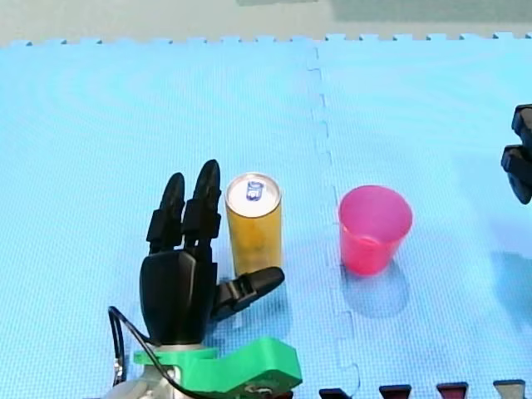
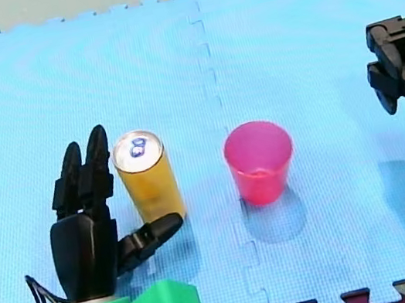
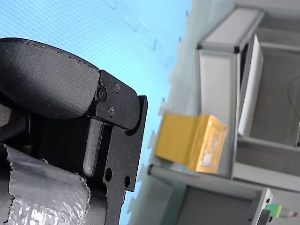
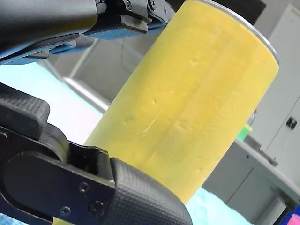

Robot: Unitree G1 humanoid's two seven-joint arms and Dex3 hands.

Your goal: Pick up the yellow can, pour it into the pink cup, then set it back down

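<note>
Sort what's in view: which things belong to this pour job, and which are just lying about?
For the job: yellow can, upright; pink cup, upright beside it; left hand, at the can.
Lying about: blue foam mat; yellow box, beyond the mat's edge; right hand, at far right.

We log: left hand (image 1: 189, 264) matte black, three jointed fingers (image 1: 205, 195), grid-textured pads (image 4: 140, 199) | green wrist bracket (image 1: 241, 370), thin black cable (image 1: 119, 337) looping beside it | right hand (image 2: 400, 60) black, blocky, green behind it | first wrist view: we note black housing, small screws (image 3: 102, 94), torn silver tape (image 3: 44, 190)
</note>
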